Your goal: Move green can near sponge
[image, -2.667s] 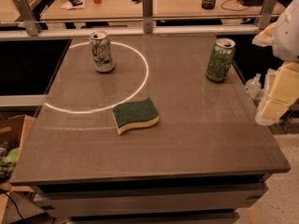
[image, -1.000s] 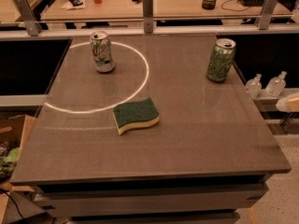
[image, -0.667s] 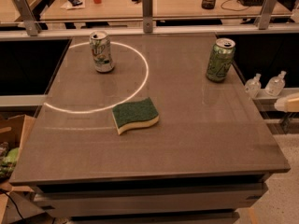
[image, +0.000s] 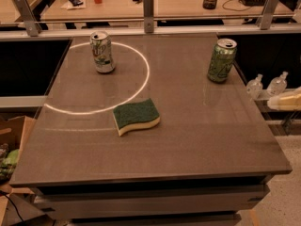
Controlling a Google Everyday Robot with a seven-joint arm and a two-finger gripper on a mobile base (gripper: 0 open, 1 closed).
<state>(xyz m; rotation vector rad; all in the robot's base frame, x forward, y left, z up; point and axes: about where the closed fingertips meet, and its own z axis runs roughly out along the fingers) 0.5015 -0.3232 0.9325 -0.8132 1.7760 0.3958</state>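
The green can (image: 221, 60) stands upright near the far right edge of the brown table (image: 188, 145). The sponge (image: 136, 116), dark green on top with yellow foam beneath, lies flat near the table's middle, well to the left of the can and nearer to me. My gripper (image: 285, 100) shows only as a pale piece at the right edge of the view. It is off the table, to the right of the green can, and holds nothing that I can see.
A white-silver can with green lettering (image: 102, 52) stands at the far left inside a bright ring of light (image: 141, 86). Two small clear bottles (image: 254, 86) stand just off the table's right side. A cardboard box (image: 11, 145) is on the floor at left. A rail with posts (image: 148, 6) runs behind the table.
The arm, which stood large at the right 2.7 s ago, has drawn back to the right edge. The cans and the sponge have not moved.
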